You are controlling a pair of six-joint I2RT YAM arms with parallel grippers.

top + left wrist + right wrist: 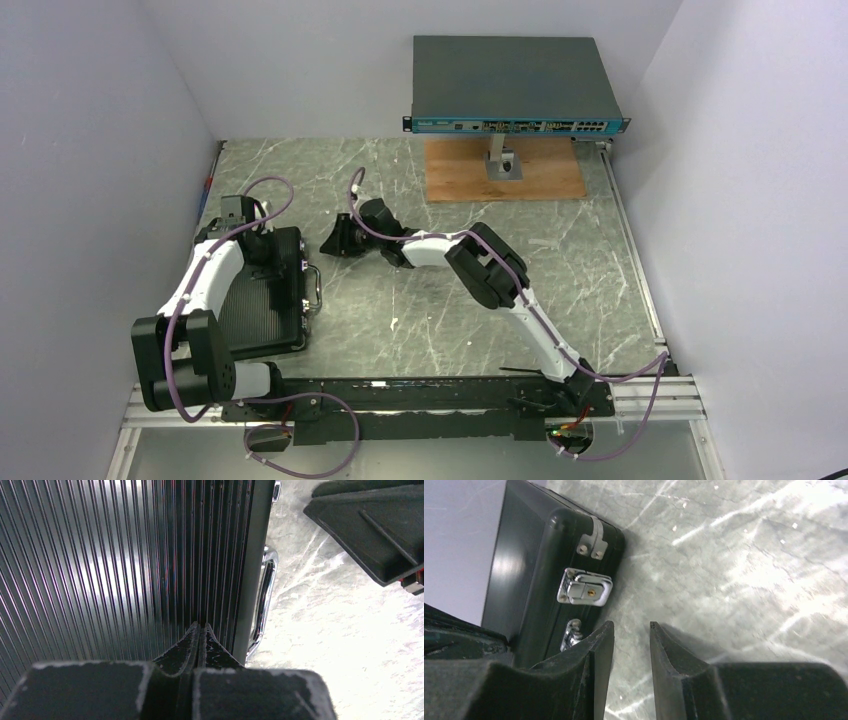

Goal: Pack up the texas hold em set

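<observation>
Top view: the briefcase lies flat and closed on the tabletop. Its long axis runs from the near edge toward the far wall. The silver handle sits on the right-hand long side and faces the middle of the tabletop. The lid is black with fine ribs and faces up. The left claw hangs over the far end of the briefcase. The right claw is just off the briefcase's far right corner, low over the stone-patterned surface. A grey network switch stands on a post over a wooden board, well beyond the briefcase to the far right. Its front panel markings are too small to read.

Left wrist view: the ribbed lid fills the left of the picture, its grooves running along the briefcase's length and catching the light. The left claw is closed, its 2 fingers pressed together with nothing between them, near the handle-side edge. Whether the tips touch the lid I cannot tell. The chrome handle curves out beside that edge.

Right wrist view: the briefcase's narrow side wall shows a silver latch with a small brass-coloured dot. A metal corner strap with 2 rivets sits further along the same wall. The right claw stands open and empty just beside this wall, over bare tabletop.
</observation>
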